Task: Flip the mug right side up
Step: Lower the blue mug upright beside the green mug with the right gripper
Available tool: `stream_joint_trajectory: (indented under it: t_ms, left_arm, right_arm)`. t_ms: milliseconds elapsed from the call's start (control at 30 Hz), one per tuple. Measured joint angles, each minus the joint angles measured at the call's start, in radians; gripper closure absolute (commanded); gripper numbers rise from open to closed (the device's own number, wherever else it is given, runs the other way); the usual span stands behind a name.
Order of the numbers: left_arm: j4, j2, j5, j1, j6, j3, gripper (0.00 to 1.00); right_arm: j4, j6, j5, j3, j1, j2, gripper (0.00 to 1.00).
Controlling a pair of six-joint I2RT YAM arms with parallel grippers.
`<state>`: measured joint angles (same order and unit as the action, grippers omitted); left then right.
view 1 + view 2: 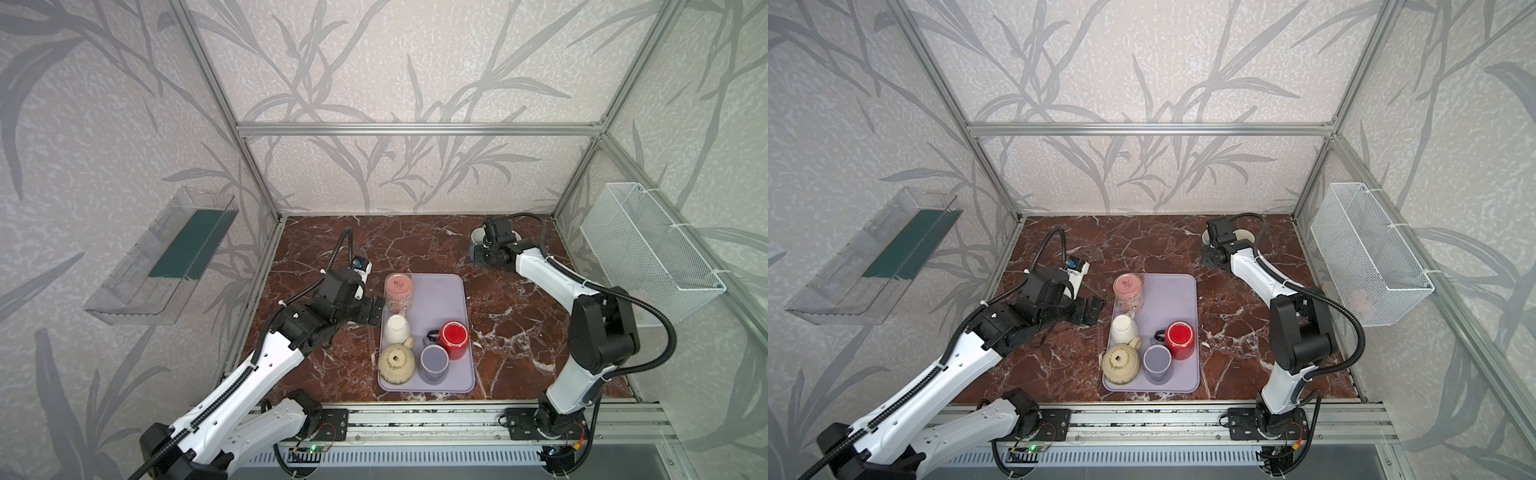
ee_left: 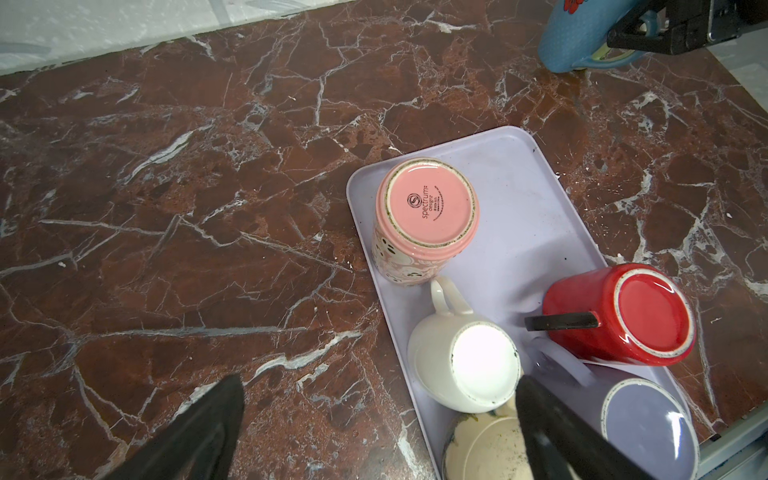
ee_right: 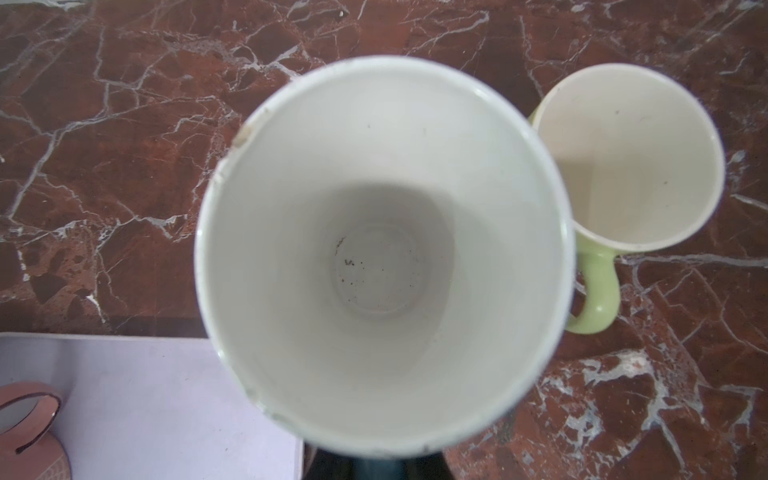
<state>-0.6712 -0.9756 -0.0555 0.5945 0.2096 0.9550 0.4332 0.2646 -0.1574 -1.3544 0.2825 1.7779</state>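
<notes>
Your left arm is reaching in low from the near left corner, with its forearm stretching across the red-brown marbled bench point(image 1: 519, 311). The left hand point(image 1: 376, 308) is pointing at the left edge of the lavender rectangular plastic tray point(image 1: 453, 291). Its jaws are standing wide apart and gripping nothing. In the left wrist view one black finger point(image 2: 199, 428) is hanging over bare bench and its partner over the tray.

Five mugs are sitting bottom up on that tray. The pink patterned ceramic mug point(image 1: 398, 286) is occupying the far left corner, and the white ceramic mug point(image 1: 397, 328) is standing just nearer. The round cream speckled mug point(image 1: 396, 363) is filling the near left corner, with the lavender mug point(image 1: 433, 360) beside it. The glossy red mug with a black handle point(image 1: 454, 338) is sitting just beyond that one.

Your right arm is rising from the near right with its elbow high and its forearm sloping down toward the far right corner. There the right hand point(image 1: 484, 259) is clamping tight on the handle of the blue textured ceramic mug point(image 2: 573, 41). That mug is facing mouth up, well clear of the tray. You cannot tell whether its base is touching the bench. The pale green mug point(image 3: 623, 174) is standing mouth up just beside it.
</notes>
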Motion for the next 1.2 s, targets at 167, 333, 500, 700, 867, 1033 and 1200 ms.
stream_joint_trajectory:
  t_ms: [167, 333, 500, 700, 867, 1033, 1200]
  left_arm:
    - [0.01, 0.0, -0.008, 0.0, 0.0, -0.013, 0.01]
    - [0.014, 0.003, -0.019, 0.0, 0.0, -0.016, 0.01]
    - [0.014, 0.003, -0.031, 0.0, 0.0, -0.018, 0.01]
    - [0.017, 0.002, -0.046, 0.0, 0.0, -0.021, 0.01]
    - [0.016, -0.012, -0.046, 0.0, 0.001, -0.021, 0.01]
    - [0.012, -0.037, -0.048, 0.0, 0.003, -0.021, 0.01]
    - [0.008, -0.051, -0.043, 0.0, 0.002, -0.021, 0.01]
  right_arm:
    - [0.01, 0.0, -0.003, -0.01, -0.021, 0.049, 1.0]
    - [0.022, -0.008, -0.006, -0.047, -0.035, 0.095, 1.0]
    - [0.021, -0.026, -0.019, -0.077, -0.04, 0.12, 1.0]
    - [0.02, -0.033, -0.02, -0.112, -0.044, 0.157, 1.0]
    - [0.021, -0.034, -0.017, -0.121, -0.046, 0.188, 1.0]
    - [0.019, -0.034, -0.016, -0.122, -0.052, 0.192, 1.0]
    - [0.013, -0.034, -0.015, -0.122, -0.057, 0.195, 1.0]
